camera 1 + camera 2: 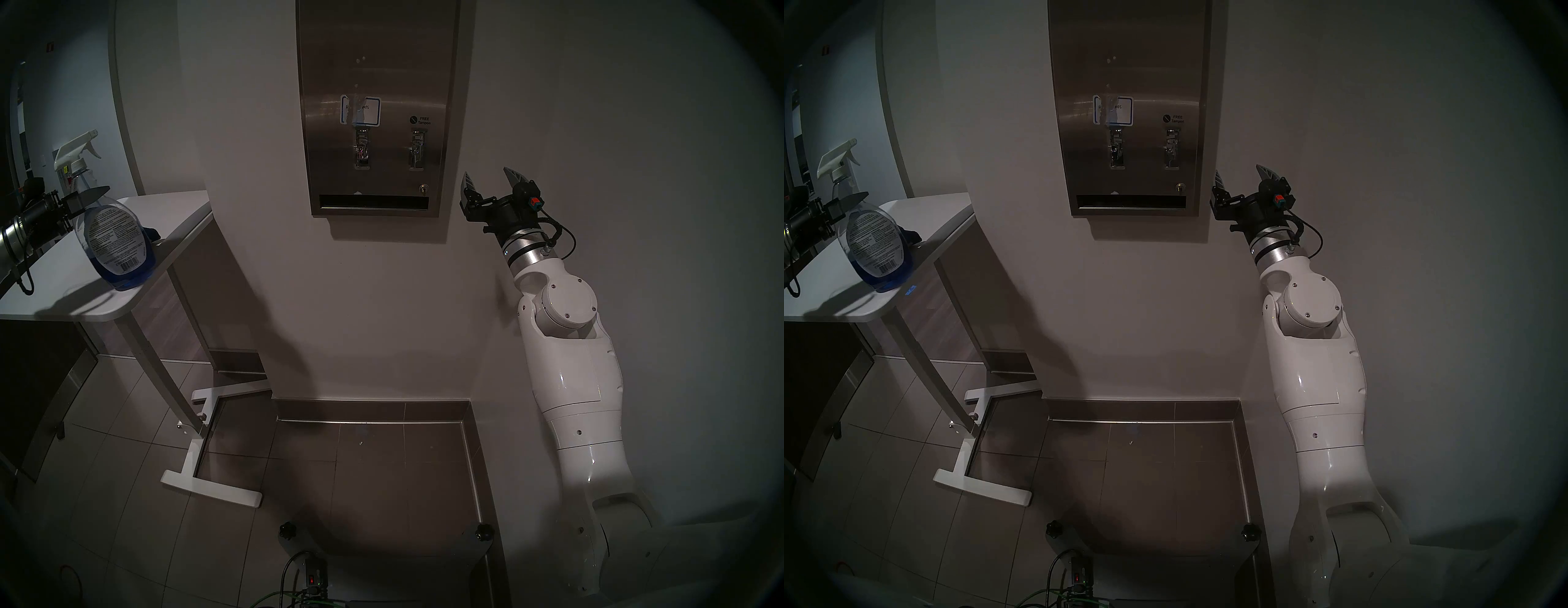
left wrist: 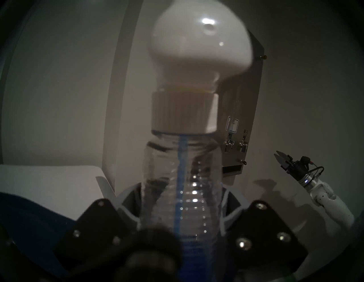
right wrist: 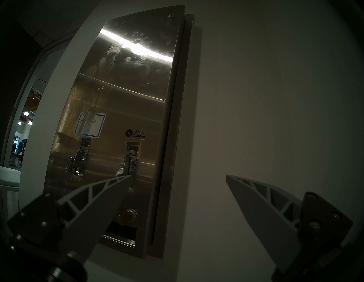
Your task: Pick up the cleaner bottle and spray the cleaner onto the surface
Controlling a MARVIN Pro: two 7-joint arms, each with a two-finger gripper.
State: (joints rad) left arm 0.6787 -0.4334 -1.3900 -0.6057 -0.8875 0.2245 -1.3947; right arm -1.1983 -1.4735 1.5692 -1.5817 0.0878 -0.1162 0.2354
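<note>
Left end effector (image 2: 181,187): clamped on the ribbed neck of the cleaner bottle (image 1: 114,242), one finger (image 2: 130,208) on each side, just below the white collar.
Left wrist view: the bottle's white spray head (image 2: 199,39) fills the middle of the frame, and a blue dip tube runs down through the clear plastic.
Cleaner bottle: out at the robot's far left, leaning a touch, with its printed label and barcode facing the head camera.
Bottle base: right at the front edge of the white surface (image 1: 51,297). I cannot tell whether it is resting there or just clear of it.
Cleaner (image 1: 123,278): blue liquid pooled in the lower part of the bottle.
Dark blue cloth (image 1: 150,233): lies on the surface just behind the bottle.
Right end effector (image 1: 487,178): fingers spread wide and gripping nothing, raised just beside the lower right corner of the dispenser panel (image 1: 377,63).
Right wrist view: the left fingertip (image 3: 118,181) overlaps the right-hand lever (image 3: 128,163), but whether it touches is unclear.
Dispenser panel: brushed steel on the wall, well apart from the bottle, with two levers, a keyed lock (image 1: 423,188) and a dark slot (image 1: 373,201) along the bottom.
Sticker (image 1: 360,111): white with a blue border, above the left lever (image 1: 362,150). A pale foamy streak runs down across it.
Upper panel: smears and droplets catch the light in the right wrist view.
</note>
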